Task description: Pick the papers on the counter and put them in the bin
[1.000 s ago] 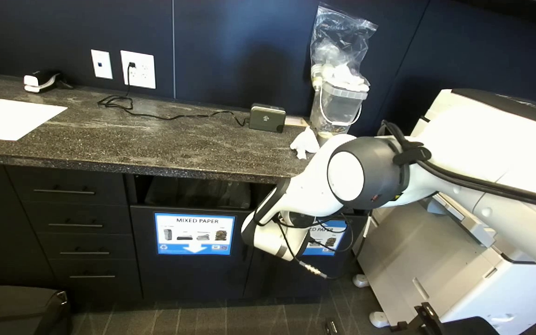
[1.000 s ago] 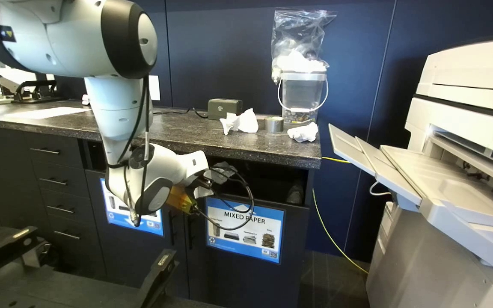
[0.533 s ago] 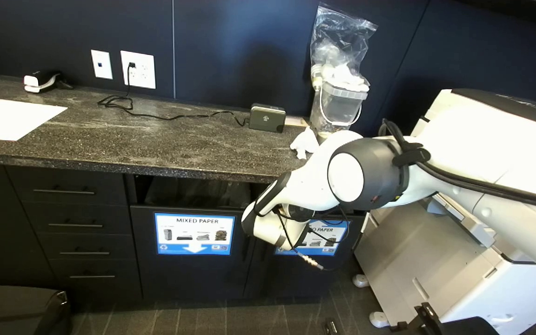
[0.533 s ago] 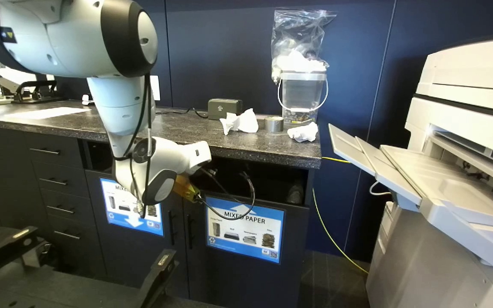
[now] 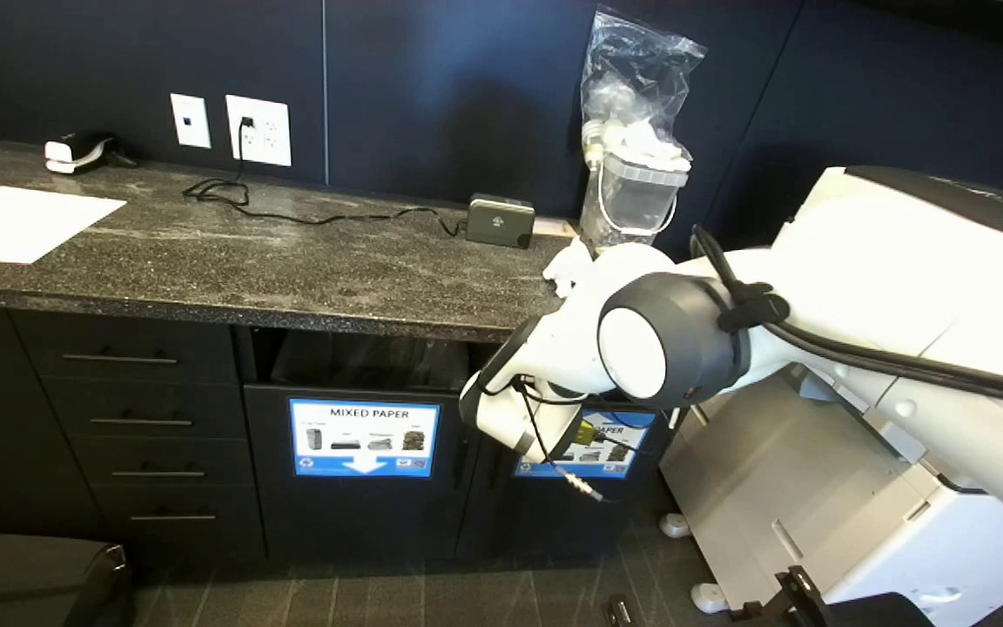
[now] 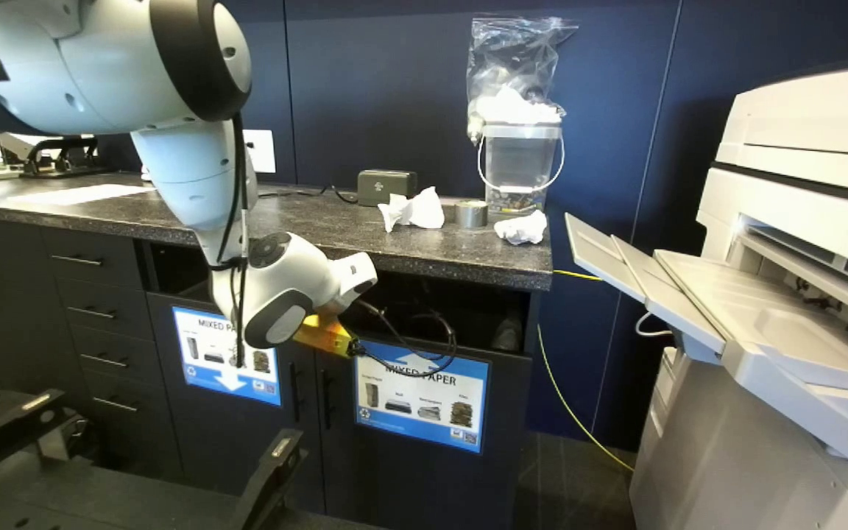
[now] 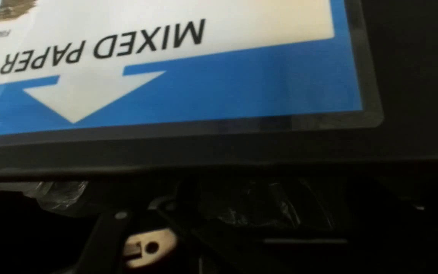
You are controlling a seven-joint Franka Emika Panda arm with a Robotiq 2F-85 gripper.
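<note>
Two crumpled white papers lie on the dark counter (image 6: pixel 306 213): a standing one (image 6: pixel 418 210) beside a grey tape roll, and another (image 6: pixel 521 228) near the counter's right end. The standing one also shows in an exterior view (image 5: pixel 564 266), partly behind the arm. The bin is the cabinet opening (image 6: pixel 468 309) above a MIXED PAPER sign (image 6: pixel 424 394). My gripper (image 7: pixel 272 201) is at this opening, mostly in shadow. Its fingers look apart in the dim wrist view, with glints of a plastic liner (image 7: pixel 283 205) between them and no paper visible there.
The counter edge (image 6: pixel 468 269) runs just above the wrist. A clear bucket (image 6: pixel 520 162) with a filled bag, a tape roll (image 6: pixel 471 213) and a small black box (image 5: pixel 500 220) stand on the counter. A flat white sheet (image 5: pixel 27 222) lies further left. A printer (image 6: pixel 777 294) stands at the right.
One second ago white paper showed by the gripper at the opening; it is out of sight now. The wrist has shifted slightly right in an exterior view, and the upper arm has moved back.
</note>
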